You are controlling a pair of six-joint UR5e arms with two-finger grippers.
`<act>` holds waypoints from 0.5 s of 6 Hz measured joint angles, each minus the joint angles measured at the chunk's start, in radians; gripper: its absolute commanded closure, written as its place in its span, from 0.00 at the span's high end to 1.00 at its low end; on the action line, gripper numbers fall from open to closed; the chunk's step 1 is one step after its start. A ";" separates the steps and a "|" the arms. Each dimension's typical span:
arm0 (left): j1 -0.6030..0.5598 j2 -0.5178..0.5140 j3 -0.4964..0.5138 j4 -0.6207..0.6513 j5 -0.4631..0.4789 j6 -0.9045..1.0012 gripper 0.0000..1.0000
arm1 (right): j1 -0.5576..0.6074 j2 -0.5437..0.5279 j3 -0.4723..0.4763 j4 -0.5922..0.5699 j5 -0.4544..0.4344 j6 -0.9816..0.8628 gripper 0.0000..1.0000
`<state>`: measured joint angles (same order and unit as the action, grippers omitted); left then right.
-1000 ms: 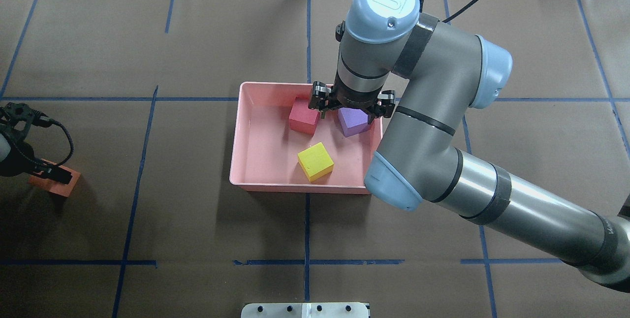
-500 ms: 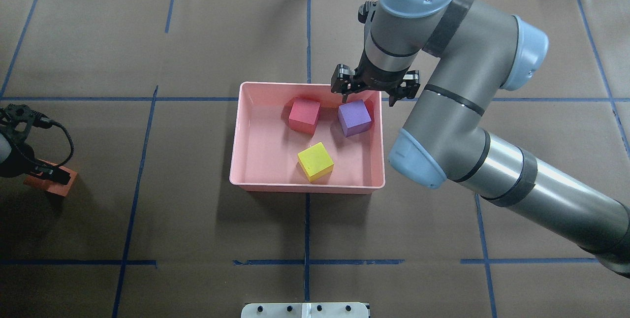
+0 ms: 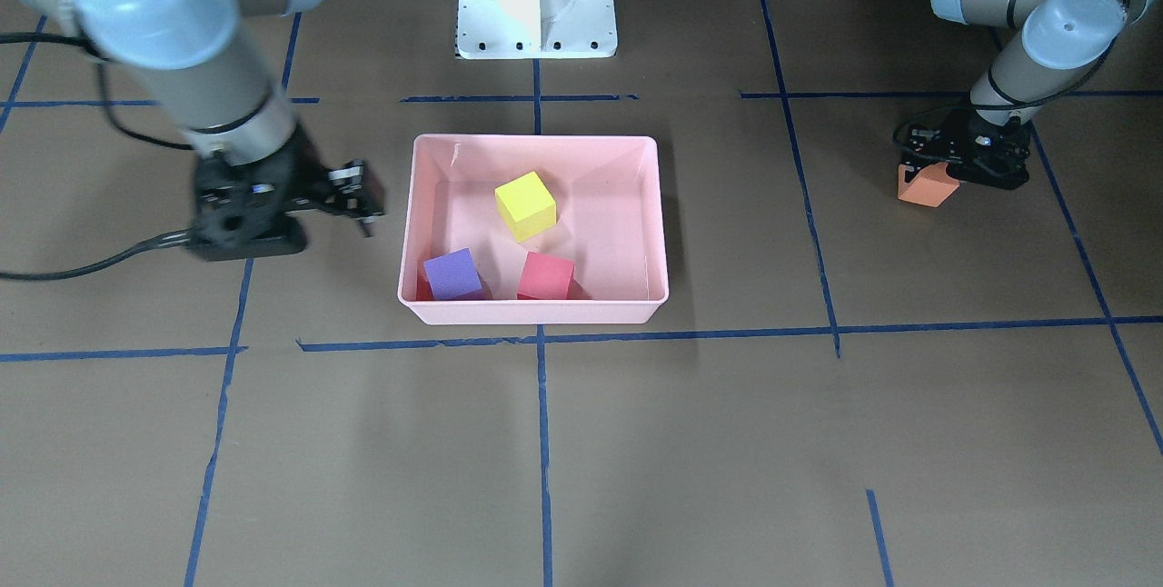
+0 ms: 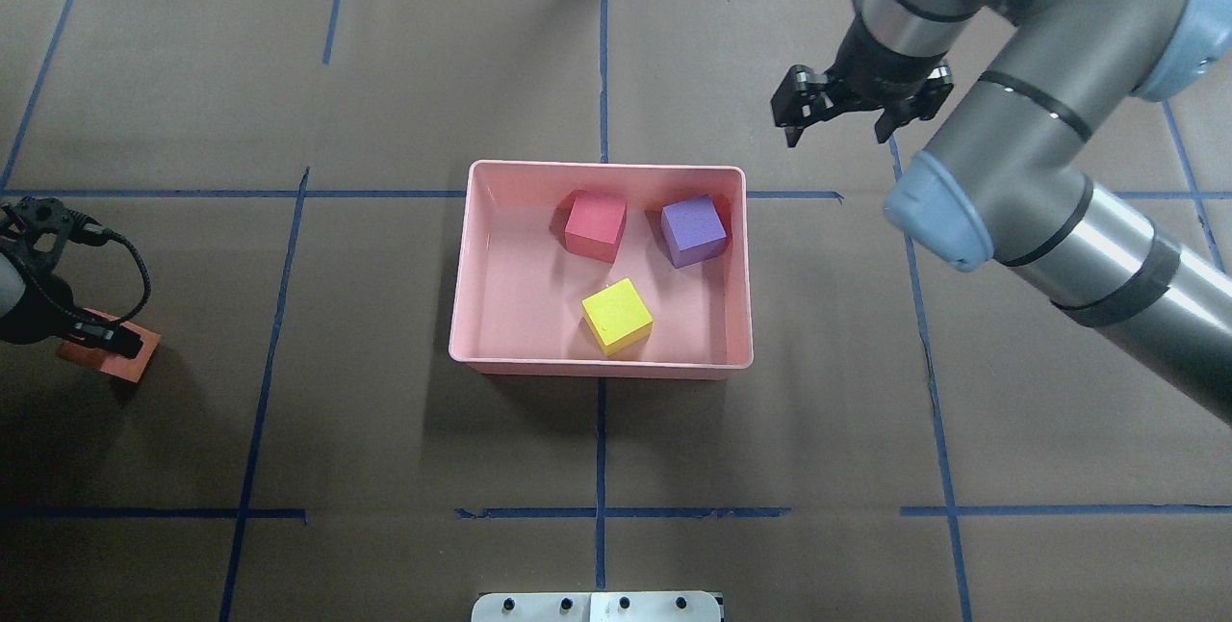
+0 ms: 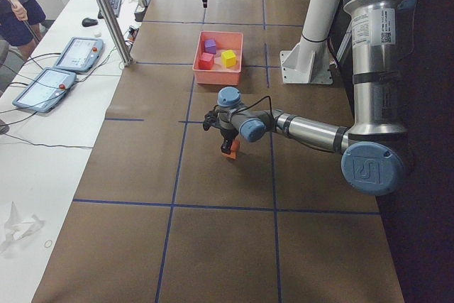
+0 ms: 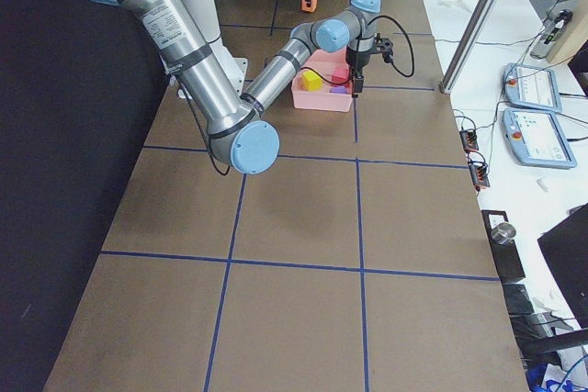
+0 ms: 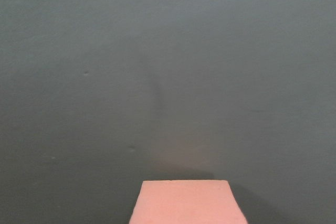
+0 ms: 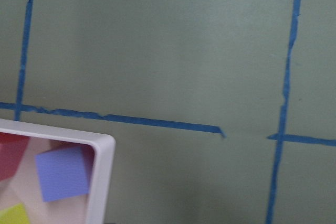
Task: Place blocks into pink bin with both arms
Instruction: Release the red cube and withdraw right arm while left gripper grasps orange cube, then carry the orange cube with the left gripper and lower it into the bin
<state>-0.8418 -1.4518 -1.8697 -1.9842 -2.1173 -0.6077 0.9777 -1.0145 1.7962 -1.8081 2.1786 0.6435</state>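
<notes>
Furthest to the left in the overhead view, the left gripper [image 4: 101,345] is seen low over the brown table [image 4: 385,429], right at the orange block [image 4: 133,362], well apart from the pink bin [image 4: 464,266]. A black finger is laid across the block's top, and the jaws are clamped on it. In the left wrist view only the block's top face is shown, at the bottom centre.

Toward the middle, the pink bin is set square to the blue tape lines [image 4: 601,73]. Three blocks are held inside it. The red-pink block [image 4: 596,226] is placed near the far wall. The purple block [image 4: 693,230] is found just to its right, close to the bin's right wall, with a gap kept between the two. The yellow-green block [image 4: 617,316] is set nearer the robot's side, slightly turned, touching neither of the others.

Further right, the right gripper [image 4: 835,134] is held over bare table beyond the bin's far right corner, outside the rim. Its jaws are spread wide and nothing is gripped between them. The right arm [image 4: 1039,169] is brought in from the right edge.
</notes>
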 measured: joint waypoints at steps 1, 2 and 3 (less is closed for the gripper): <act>-0.012 -0.028 -0.087 0.101 -0.006 -0.007 0.42 | 0.083 -0.075 0.009 0.001 0.031 -0.172 1.00; -0.020 -0.090 -0.153 0.224 -0.007 -0.012 0.42 | 0.161 -0.143 0.013 0.001 0.067 -0.327 1.00; -0.024 -0.204 -0.194 0.368 -0.010 -0.047 0.42 | 0.246 -0.230 0.020 0.006 0.104 -0.507 1.00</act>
<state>-0.8657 -1.6554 -2.0640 -1.6160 -2.1272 -0.6552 1.2234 -1.2447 1.8162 -1.8024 2.2828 0.1361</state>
